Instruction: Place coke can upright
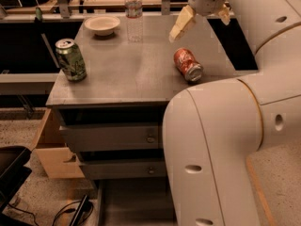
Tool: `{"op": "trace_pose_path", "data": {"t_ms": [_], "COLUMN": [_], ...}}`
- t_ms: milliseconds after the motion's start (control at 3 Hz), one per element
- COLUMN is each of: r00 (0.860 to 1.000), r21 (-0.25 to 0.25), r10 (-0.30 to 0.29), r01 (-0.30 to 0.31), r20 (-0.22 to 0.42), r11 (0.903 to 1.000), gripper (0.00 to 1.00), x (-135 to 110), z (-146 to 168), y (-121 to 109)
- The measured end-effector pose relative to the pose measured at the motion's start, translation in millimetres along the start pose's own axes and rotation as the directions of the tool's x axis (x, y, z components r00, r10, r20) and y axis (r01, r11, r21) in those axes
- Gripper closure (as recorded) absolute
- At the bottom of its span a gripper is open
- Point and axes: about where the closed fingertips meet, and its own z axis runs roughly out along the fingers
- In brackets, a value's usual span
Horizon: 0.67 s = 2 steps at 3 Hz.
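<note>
The coke can [188,65], red-orange with white lettering, lies on its side near the right edge of the grey cabinet top [127,74], its silver end facing the front. My gripper [202,20] hovers above and just behind the can, not touching it. Its two cream fingers [181,25] are spread apart with nothing between them.
A green can [70,59] stands upright at the left edge. A white bowl [101,25] and a clear water bottle [133,13] stand at the back. My arm's large white body [221,145] covers the right front. Drawers [113,138] are below the top.
</note>
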Motion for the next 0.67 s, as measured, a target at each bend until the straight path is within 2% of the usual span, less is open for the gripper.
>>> {"op": "trace_pose_path", "data": {"t_ms": [667], "r00": [0.997], "r21": [-0.041], "r10": [-0.030], "r01": [0.027], "r20": [-0.073], "r11": [0.9988], "gripper": [0.00], "x": [5.6], "z": [37.1], "y": [8.3]}}
